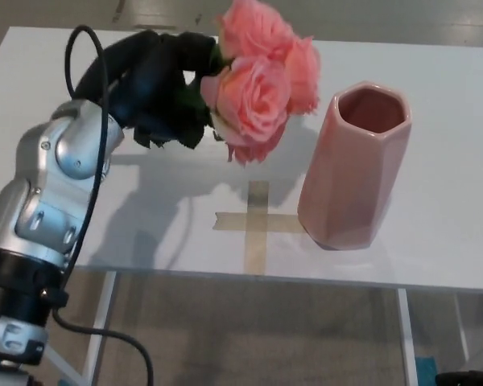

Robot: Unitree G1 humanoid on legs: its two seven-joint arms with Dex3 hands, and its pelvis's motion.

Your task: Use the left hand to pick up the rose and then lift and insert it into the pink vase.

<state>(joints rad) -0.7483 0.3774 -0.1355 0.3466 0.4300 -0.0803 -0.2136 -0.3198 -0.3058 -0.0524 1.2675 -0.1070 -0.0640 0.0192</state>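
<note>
My left hand (157,84) is shut on the stem of the rose (262,80), a bunch of pink blooms with dark green leaves. The hand holds it in the air above the white table (80,201), the blooms pointing right toward the vase. The pink six-sided vase (354,165) stands upright on the table to the right, its open mouth just right of the blooms. The lower stem is hidden behind my hand. My right hand does not show.
A tape cross (253,221) lies on the table just left of the vase's base. The table's front edge (266,277) runs close below it, with floor beyond.
</note>
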